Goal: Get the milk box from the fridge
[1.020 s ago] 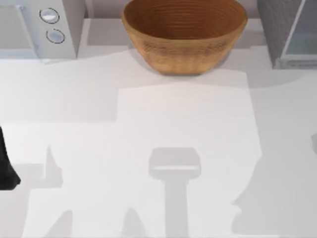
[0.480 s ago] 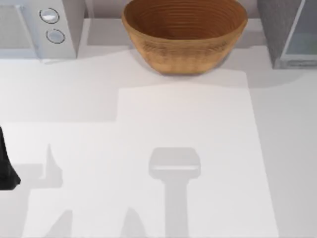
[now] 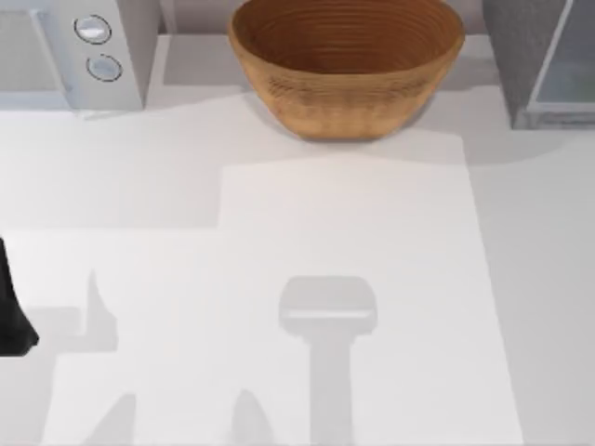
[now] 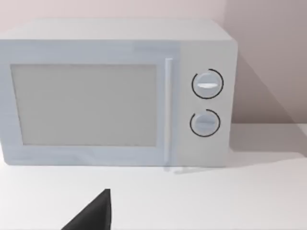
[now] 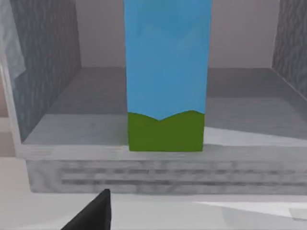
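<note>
Nothing much moved on the table [image 3: 279, 204] since a second ago — only the right-side shadow cleared off. Milk box [image 5: 167, 76] stands upright inside the open fridge [image 5: 48, 72], near its front sill, facing the right wrist camera. Left arm [image 3: 11, 311] parked at the left edge, facing the white microwave [image 4: 115, 96]. Wooden bowl [image 3: 346, 65] at back centre. Can't tell for either pincer whether it is released or clenched.

Our left arm's dark gripper [image 3: 13, 321] sits parked at the table's left edge. A black fingertip [image 5: 93, 213] of our right gripper shows low in its wrist view.
</note>
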Robot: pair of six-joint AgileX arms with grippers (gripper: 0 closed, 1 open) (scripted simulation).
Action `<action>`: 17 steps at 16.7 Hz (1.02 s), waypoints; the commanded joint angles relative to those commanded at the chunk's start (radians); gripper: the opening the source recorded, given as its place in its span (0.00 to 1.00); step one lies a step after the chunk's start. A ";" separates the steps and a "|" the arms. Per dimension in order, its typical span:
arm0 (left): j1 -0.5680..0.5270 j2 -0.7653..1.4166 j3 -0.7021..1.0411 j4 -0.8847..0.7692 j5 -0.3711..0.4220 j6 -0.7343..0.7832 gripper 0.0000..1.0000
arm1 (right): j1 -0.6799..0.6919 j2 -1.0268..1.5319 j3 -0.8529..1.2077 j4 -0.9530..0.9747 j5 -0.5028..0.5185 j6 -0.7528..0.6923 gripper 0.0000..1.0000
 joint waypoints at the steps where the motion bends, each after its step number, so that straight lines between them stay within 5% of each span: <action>1: 0.000 0.000 0.000 0.000 0.000 0.000 1.00 | 0.014 0.014 0.023 -0.012 0.010 0.000 1.00; 11: 0.000 0.000 0.000 0.000 0.000 0.000 1.00 | 0.259 0.252 0.582 -0.313 0.274 -0.002 1.00; 17: 0.000 0.000 0.000 0.000 0.000 0.000 1.00 | 0.300 0.281 0.651 -0.369 0.321 -0.002 1.00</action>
